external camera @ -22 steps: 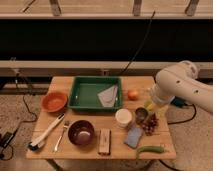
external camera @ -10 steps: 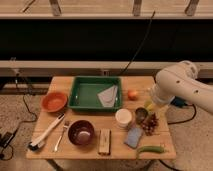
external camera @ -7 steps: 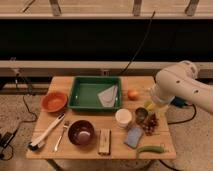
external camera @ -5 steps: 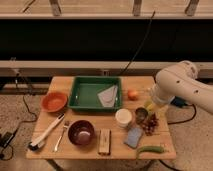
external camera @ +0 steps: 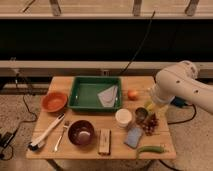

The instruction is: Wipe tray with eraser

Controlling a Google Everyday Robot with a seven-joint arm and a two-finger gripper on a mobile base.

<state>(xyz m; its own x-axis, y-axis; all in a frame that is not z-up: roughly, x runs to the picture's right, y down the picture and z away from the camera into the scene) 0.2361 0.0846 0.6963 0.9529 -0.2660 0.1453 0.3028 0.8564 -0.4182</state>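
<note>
Nothing moved: the pincer (external camera: 153,106) stayed wide at the wooden counter (external camera: 63,85) right edge, small tan block eraser (external camera: 104,141) untouched, large green plastic tray (external camera: 84,96) unwiped.

Green tray (external camera: 82,93) sits upright; tan eraser (external camera: 104,142) apparently lies flat, apart, in front

Smooth green plastic tray (external camera: 86,95); matt wooden eraser (external camera: 104,142) on the wooden desk (external camera: 64,85); hand (external camera: 152,106) at the desk's right under a glossy white arm shell (external camera: 176,82)
</note>
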